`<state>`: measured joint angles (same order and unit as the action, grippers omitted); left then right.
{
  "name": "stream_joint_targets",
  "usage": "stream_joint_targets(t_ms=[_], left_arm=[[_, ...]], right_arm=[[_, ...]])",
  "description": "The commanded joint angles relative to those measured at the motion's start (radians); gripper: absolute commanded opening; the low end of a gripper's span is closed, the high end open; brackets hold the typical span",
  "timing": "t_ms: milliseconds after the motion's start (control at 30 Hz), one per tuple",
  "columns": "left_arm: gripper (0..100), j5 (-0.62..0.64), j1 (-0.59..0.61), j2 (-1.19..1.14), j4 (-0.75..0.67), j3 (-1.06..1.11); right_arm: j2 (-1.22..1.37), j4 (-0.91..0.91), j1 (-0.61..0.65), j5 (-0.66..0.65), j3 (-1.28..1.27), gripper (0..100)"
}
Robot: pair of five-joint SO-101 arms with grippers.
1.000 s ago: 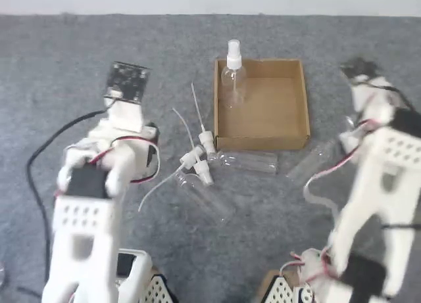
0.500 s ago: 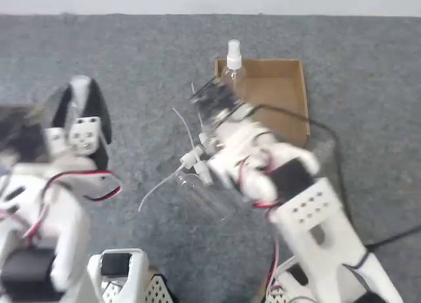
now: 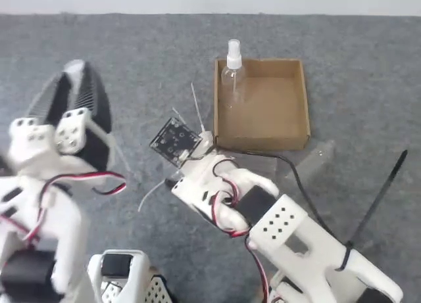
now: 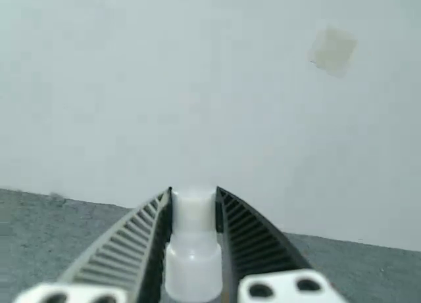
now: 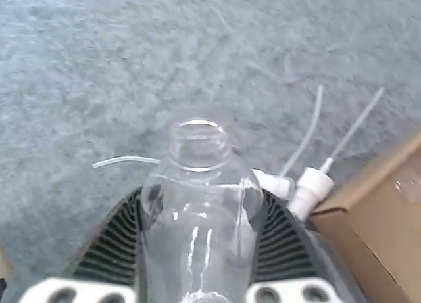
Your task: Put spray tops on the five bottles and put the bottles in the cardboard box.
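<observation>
Spray top [image 4: 193, 250], white, is clamped in the left gripper [image 4: 193, 195]'s ribbed jaws, the right gripper [image 5: 200, 203] clasps an uncapped clear bottle [image 5: 197, 165] just beside loose spray tops [image 5: 308, 185] lying by the cardboard box [image 3: 263, 143], in whose corner one capped bottle [image 3: 233, 76] stands upright.
</observation>
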<state>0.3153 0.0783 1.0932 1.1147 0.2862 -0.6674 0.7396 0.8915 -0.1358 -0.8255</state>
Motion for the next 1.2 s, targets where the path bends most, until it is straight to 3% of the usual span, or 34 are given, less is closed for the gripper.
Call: stream_joint_targets(t_ms=[0,300,533,733,1167], left_arm=[[1,0.014,-0.044,-0.006,-0.084,0.067],[1,0.015,-0.046,-0.008,-0.123,0.099],[1,0.015,-0.043,-0.006,-0.304,0.269],[1,0.017,-0.048,-0.009,-0.370,0.312],[1,0.017,-0.146,-0.002,-0.184,0.317]], right_arm=[[-0.044,-0.028,0.021,0.015,-0.003,0.7],[-0.045,-0.311,0.025,0.095,-0.170,0.6],[-0.068,-0.329,0.025,0.100,-0.190,0.6],[-0.163,-0.331,0.081,0.094,-0.244,0.6],[-0.177,-0.320,0.077,0.098,-0.249,0.6]])
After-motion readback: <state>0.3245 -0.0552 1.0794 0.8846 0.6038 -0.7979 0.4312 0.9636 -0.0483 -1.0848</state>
